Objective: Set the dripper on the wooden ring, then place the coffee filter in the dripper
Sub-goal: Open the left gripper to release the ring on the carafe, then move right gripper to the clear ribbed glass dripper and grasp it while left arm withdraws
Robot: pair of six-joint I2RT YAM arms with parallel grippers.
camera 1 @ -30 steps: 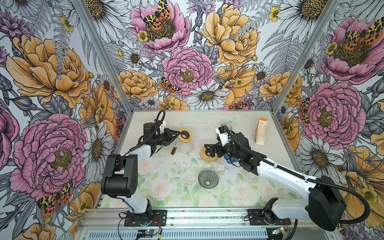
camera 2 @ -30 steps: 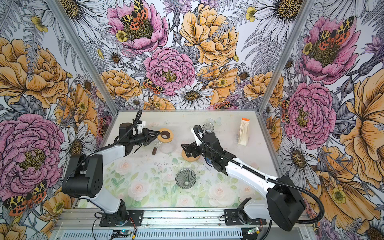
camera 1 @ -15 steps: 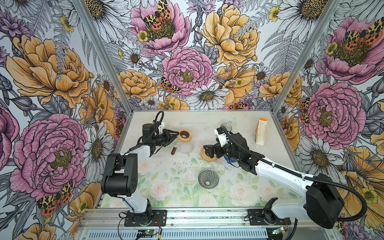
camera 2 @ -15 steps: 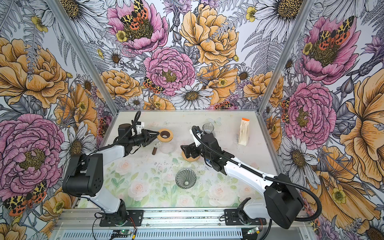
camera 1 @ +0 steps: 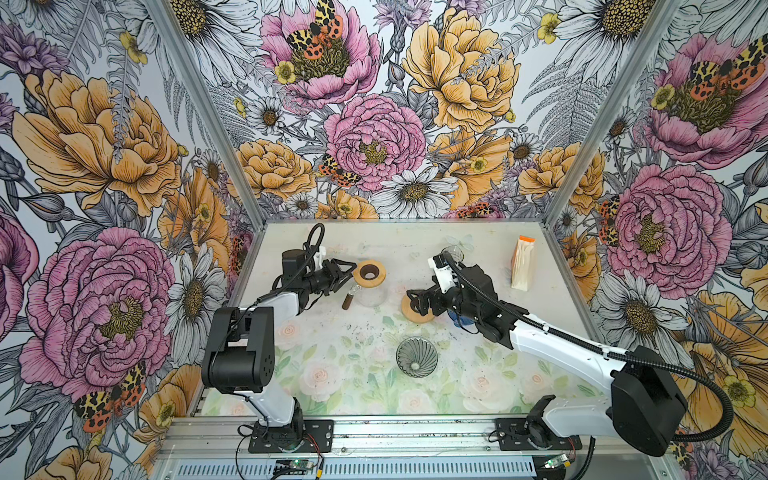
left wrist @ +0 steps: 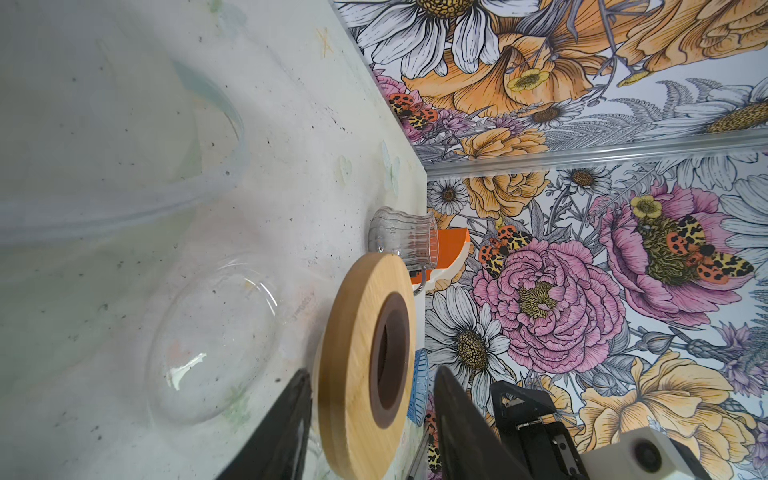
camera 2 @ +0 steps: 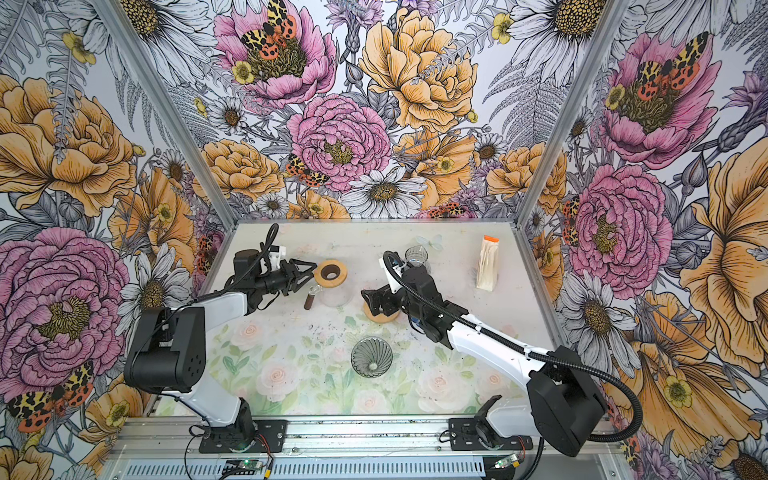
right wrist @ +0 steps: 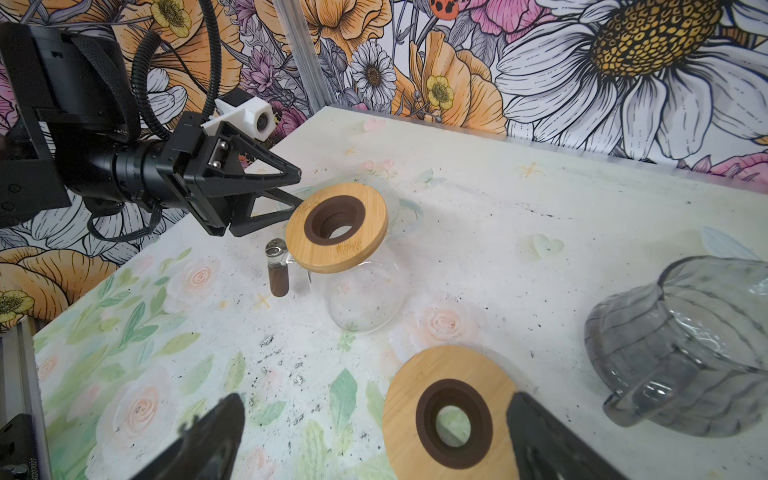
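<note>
Bamboo ring [camera 1: 369, 283] atop the carafe [camera 1: 371, 296] is sitting loose between your left end effector's [camera 1: 353, 271] parted jaws; your right end effector [camera 1: 411, 302] is gaping empty.

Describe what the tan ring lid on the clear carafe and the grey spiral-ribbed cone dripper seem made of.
Tan ring lid: matte bamboo or wood, by its grain; dark brown inner collar looks rubbery. Grey spiral-ribbed cone dripper: see-through, glossy, so tinted glass or plastic.

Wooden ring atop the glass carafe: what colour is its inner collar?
Collar: dark brown; clearest in right wrist view.
</note>
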